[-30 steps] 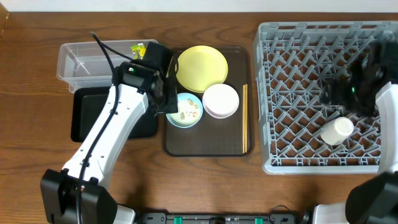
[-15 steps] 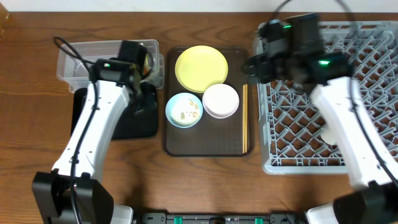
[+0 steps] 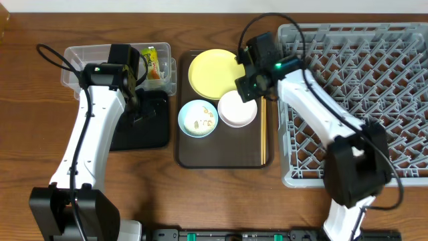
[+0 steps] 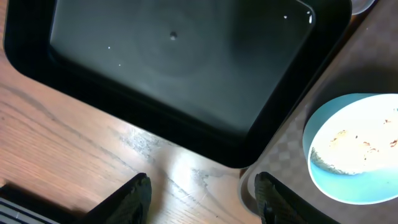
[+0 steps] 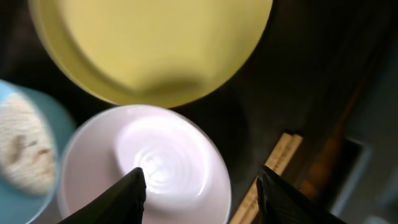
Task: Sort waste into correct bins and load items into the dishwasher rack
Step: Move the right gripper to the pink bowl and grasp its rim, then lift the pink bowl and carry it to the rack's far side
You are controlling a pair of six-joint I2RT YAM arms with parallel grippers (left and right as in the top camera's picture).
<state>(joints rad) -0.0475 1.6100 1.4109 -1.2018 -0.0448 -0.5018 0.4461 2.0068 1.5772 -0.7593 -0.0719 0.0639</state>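
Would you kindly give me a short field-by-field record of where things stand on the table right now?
left hand: open, empty, by black tray
right hand: open, above pinkish-white bowl
wrapper: in clear tub
blue bowl: holds food scraps, on brown tray
yellow plate: on brown tray
chopsticks: on brown tray, right side
rack: right of brown tray

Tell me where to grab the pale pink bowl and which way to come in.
Pinch the rim of the pink bowl from above, one finger inside, one outside, on its right side. It sits upright and empty, so the thin wall is reachable; the yellow plate crowds its far side and the blue bowl its left. Mind the chopsticks lying just right of it.
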